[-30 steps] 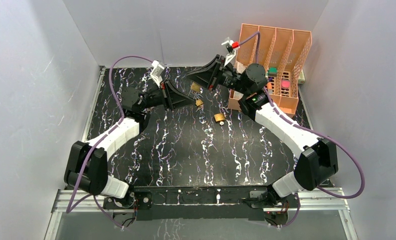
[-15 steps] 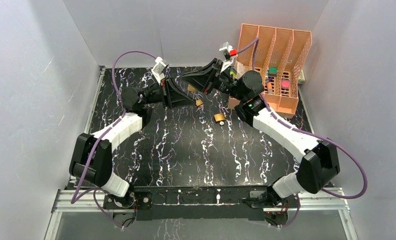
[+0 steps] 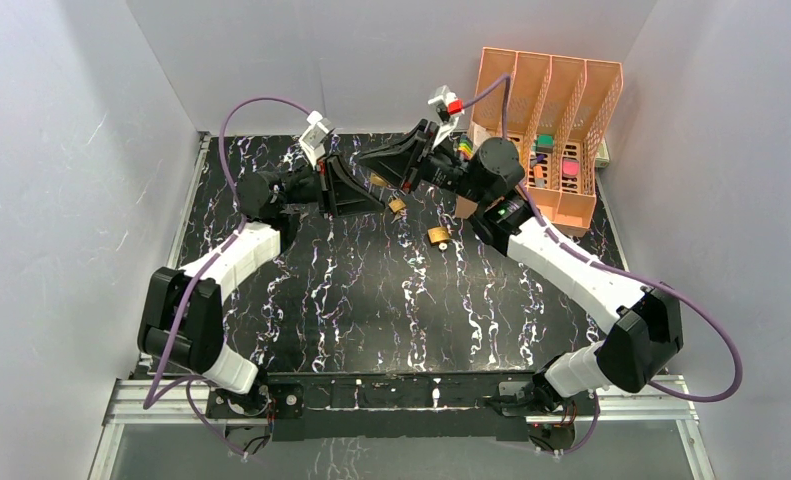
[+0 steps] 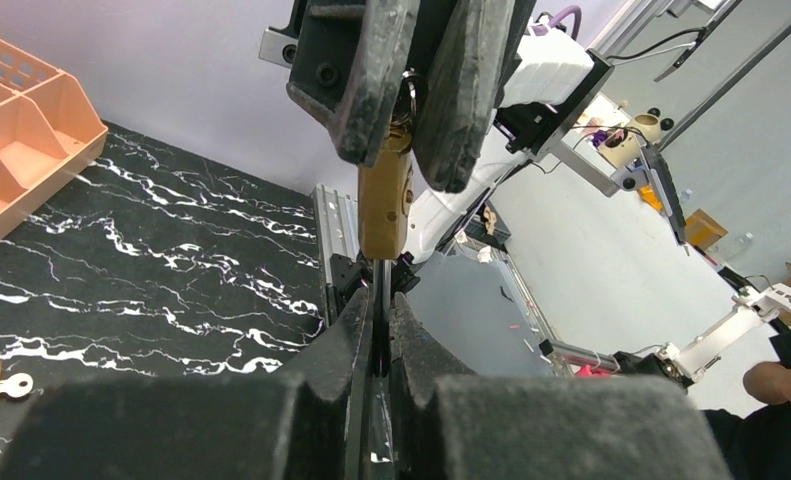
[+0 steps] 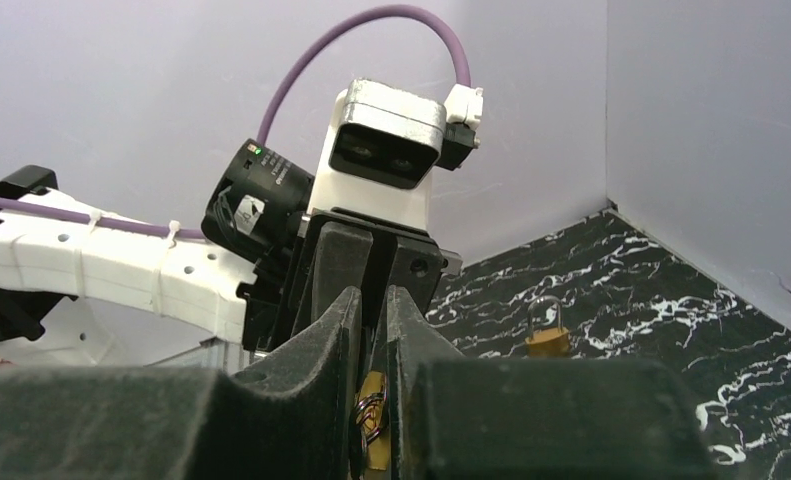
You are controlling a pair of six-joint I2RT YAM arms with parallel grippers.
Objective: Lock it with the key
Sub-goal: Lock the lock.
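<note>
In the left wrist view my left gripper [image 4: 381, 296] is shut on a thin key [image 4: 381, 285] whose tip meets the underside of a brass padlock [image 4: 384, 200]. My right gripper's fingers [image 4: 366, 90] clamp the top of that padlock, where a key ring shows. In the right wrist view my right gripper [image 5: 369, 296] is shut on the brass padlock [image 5: 373, 400] with its rings. In the top view the left gripper [image 3: 369, 188] and the right gripper [image 3: 389, 172] meet tip to tip above the table's far middle. The padlock shows there.
Two other brass padlocks lie on the black marbled table [image 3: 371, 300], one [image 3: 398, 206] just below the grippers and one [image 3: 437, 236] nearer. One stands upright in the right wrist view [image 5: 546, 338]. An orange file organiser [image 3: 551, 100] stands at the back right.
Both grippers stay joined at the padlock. The pair has shifted slightly left and down in the top view; the right wrist swung left and the left arm's elbow drew in.
</note>
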